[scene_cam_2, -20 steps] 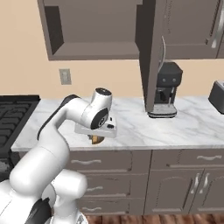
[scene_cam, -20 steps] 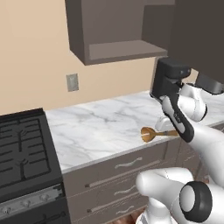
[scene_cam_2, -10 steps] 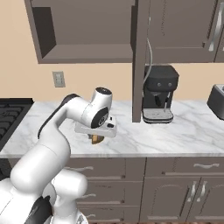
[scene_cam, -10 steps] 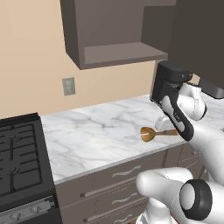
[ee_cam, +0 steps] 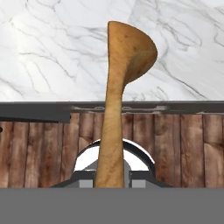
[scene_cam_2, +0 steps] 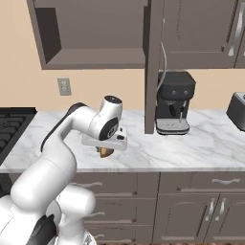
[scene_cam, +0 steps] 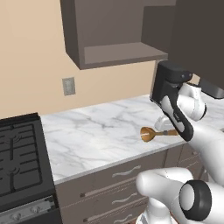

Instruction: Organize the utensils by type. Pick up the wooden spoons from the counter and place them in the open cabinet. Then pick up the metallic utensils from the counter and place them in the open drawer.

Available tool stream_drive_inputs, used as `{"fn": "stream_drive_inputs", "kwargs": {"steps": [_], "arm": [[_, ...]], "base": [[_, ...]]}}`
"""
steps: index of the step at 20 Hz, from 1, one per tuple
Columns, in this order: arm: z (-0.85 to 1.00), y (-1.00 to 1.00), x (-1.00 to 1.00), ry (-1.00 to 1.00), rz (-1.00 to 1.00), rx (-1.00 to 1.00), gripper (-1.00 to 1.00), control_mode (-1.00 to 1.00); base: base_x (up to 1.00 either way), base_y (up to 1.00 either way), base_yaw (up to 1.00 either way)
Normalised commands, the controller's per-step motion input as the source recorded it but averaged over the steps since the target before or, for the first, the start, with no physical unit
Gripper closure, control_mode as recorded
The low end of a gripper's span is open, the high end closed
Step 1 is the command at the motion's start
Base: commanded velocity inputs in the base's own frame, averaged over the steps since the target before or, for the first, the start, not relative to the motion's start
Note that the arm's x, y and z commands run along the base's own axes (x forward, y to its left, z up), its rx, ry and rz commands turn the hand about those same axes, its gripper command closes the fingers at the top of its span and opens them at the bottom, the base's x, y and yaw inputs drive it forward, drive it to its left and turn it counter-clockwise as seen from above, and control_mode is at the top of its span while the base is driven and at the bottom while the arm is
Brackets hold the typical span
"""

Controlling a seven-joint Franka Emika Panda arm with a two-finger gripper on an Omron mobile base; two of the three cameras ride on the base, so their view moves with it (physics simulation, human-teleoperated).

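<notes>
The end effector [ee_cam: 111,177] grips the handle of an orange-brown wooden spoon [ee_cam: 118,94], holding it level above the near edge of the white marble tabletop [scene_cam: 96,135]; the open dark-brown cabinet [scene_cam: 118,54] hangs beyond.

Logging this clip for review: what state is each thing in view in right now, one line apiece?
Orange-brown wooden spoon: held by its handle, lifted off the worktop, bowl pointing away from the hand.
Gripper: shut on the wooden spoon's handle.
Dark upper cabinet: open, shelf bare.
White marble counter: bare where visible under the spoon.
Black coffee machine: upright on the counter by the wall.
Black stove: burners unlit.
</notes>
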Motion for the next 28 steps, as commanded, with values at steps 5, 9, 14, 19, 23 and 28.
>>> {"fn": "stream_drive_inputs", "kwargs": {"steps": [5,9,14,19,23,28], "arm": [[0.0,0.0,0.0,0.0,0.0,0.0,1.0,1.0],[0.0,0.0,0.0,0.0,0.0,0.0,1.0,1.0],[0.0,0.0,0.0,0.0,0.0,0.0,1.0,1.0],[0.26,0.08,0.0,-0.29,0.06,0.0,1.0,-1.0],[0.5,0.08,0.0,-0.32,0.1,0.0,1.0,-1.0],[0.56,0.19,0.0,-0.31,0.15,0.0,1.0,-1.0]], "base": [[0.0,0.0,0.0],[0.0,0.0,0.0],[0.0,0.04,0.01],[0.0,0.03,0.01],[0.0,0.0,0.0],[0.0,0.0,0.0]]}}
